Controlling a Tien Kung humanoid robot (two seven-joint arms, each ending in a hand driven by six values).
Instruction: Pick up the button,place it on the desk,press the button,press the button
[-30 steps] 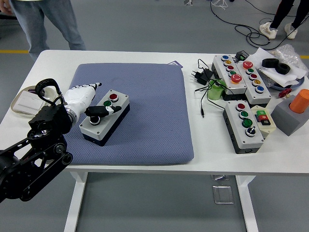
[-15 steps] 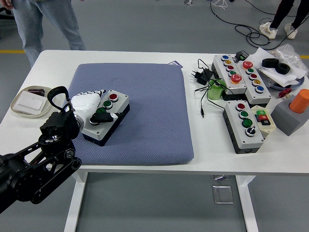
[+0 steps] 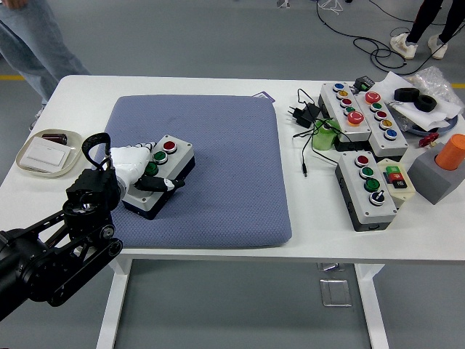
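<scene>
Black and jointed, the robot's left arm (image 3: 54, 251) rises from the lower left corner over the white table (image 3: 218, 251). Its white-shelled left hand (image 3: 138, 169) lies on the near end of the grey three-button control box (image 3: 156, 176), fingers curled over the top and a dark fingertip (image 3: 171, 183) at the box's right side, gripping it. That box sits on the blue-grey padded mat (image 3: 218, 167), its red button (image 3: 170, 146) uncovered. Farther left rests a beige tray (image 3: 43, 156); far right, more button boxes (image 3: 363, 116) cluster. Beyond, a person's jeans-clad legs (image 3: 33, 43) stand.
</scene>
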